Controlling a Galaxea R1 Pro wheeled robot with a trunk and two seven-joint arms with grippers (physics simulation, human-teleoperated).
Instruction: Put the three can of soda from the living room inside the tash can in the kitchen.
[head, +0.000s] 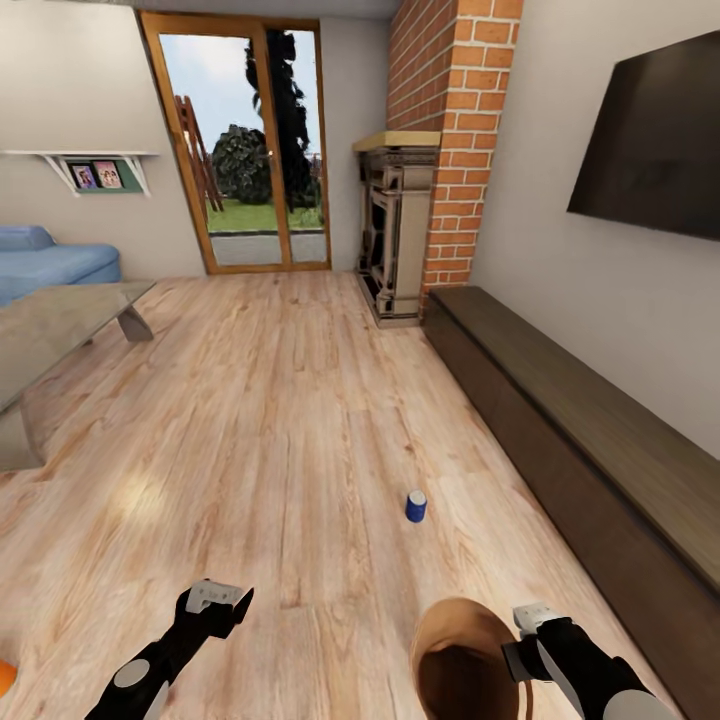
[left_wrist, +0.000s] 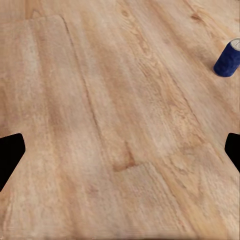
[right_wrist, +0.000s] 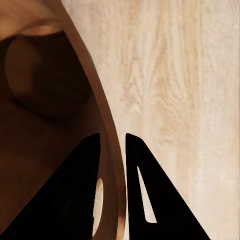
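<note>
Carrying the trash can (head: 462, 655) by its rim, right gripper (right_wrist: 113, 150) clamped on the wall at the slot handle, one finger inside, one outside. Left gripper (left_wrist: 120, 150) spread wide, empty, over bare floor (head: 280, 420). Blue soda can (head: 416, 506) stands upright on the floor ahead, near the dark cabinet (head: 580, 430). Risk: thin rim pinch could slip and tilt the bucket; a clumsy reach could topple the can and roll it. Right wrist view shows the bucket's inside; head view shows an orange object (head: 5, 678) at the left edge, too cropped to identify.
</note>
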